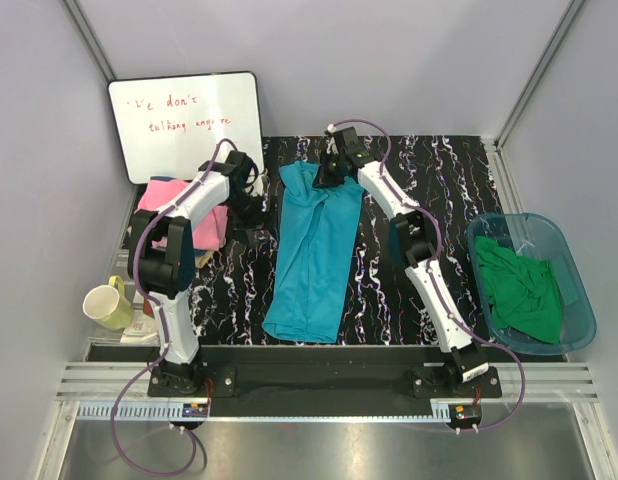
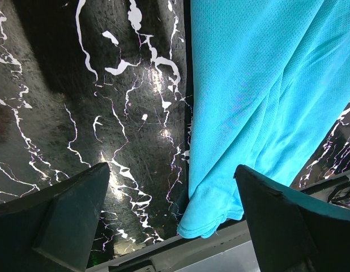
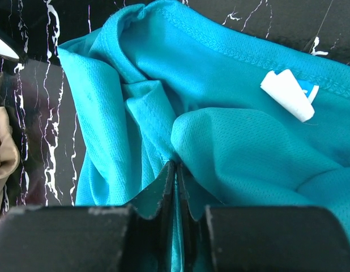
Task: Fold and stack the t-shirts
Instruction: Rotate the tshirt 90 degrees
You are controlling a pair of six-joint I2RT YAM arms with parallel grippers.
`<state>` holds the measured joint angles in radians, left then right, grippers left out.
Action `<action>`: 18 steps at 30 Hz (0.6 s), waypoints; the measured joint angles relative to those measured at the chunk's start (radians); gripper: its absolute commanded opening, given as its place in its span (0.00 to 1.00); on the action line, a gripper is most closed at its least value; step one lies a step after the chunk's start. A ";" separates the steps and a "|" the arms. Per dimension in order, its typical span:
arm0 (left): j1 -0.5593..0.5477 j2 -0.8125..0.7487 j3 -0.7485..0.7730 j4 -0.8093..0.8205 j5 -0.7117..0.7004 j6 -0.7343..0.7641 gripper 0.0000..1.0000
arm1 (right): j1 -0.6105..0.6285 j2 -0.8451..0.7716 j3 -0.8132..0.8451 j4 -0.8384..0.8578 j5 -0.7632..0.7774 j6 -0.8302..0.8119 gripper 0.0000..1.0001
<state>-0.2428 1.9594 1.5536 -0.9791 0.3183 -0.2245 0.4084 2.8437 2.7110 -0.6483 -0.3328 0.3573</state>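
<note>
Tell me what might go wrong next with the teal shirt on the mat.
1. The right gripper is shut on just a small bunched fold of the teal shirt near the collar; pulling may slip it free.
2. The left gripper is open beside the shirt's edge, holding nothing, so a one-sided pull could skew the fold.
3. The left arm reaches over the pink shirt; a sweep might disturb it.

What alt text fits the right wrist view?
The right gripper is shut, pinching a fold of the teal-blue t-shirt, which lies bunched on the black marbled table. A white label shows near its collar seam; tan cloth peeks in at left.
</note>
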 measured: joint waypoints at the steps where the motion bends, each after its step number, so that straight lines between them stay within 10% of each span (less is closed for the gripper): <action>1: 0.000 0.000 0.000 0.000 0.000 0.000 0.99 | 0.000 -0.002 0.000 -0.003 0.000 -0.002 0.11; 18: 0.000 0.000 0.000 0.004 0.000 0.002 0.99 | -0.003 -0.170 -0.031 -0.034 0.020 -0.048 0.23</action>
<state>-0.2428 1.9594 1.5536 -0.9749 0.3183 -0.2222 0.4053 2.6736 2.6804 -0.6827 -0.3130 0.3092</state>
